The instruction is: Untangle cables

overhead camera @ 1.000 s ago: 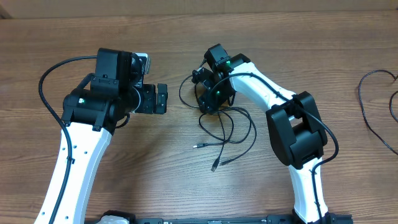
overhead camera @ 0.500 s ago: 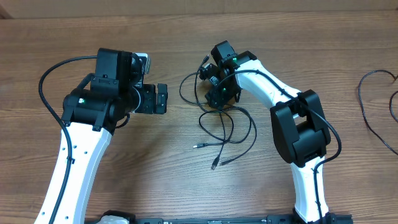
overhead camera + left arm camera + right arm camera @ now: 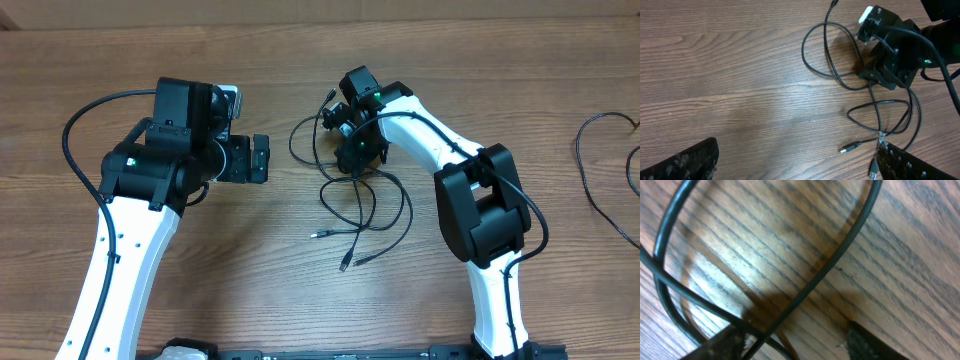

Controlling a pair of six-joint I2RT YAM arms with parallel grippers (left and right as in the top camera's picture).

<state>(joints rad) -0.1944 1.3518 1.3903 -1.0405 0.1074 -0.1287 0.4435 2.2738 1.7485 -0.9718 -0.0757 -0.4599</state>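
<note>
The cables (image 3: 362,207) lie as a tangle of thin black loops at mid-table, with plug ends (image 3: 346,266) trailing toward the front. My right gripper (image 3: 357,152) points down onto the tangle's upper loops. In the right wrist view its fingers (image 3: 722,347) stand apart close above the wood, and a cable strand (image 3: 840,255) runs down between them beside the left one. My left gripper (image 3: 261,158) hovers left of the tangle, wide open and empty. In the left wrist view a USB plug (image 3: 850,147) lies near its right finger (image 3: 917,165).
Another thin black cable (image 3: 598,175) lies loose at the table's far right edge. The left arm's thick wire (image 3: 85,120) arcs at the left. Bare wood shows between the two grippers (image 3: 765,100).
The right gripper has shifted slightly right over the tangle and its jaws have narrowed. The left loop of cable has moved a little. The left arm has not moved.
</note>
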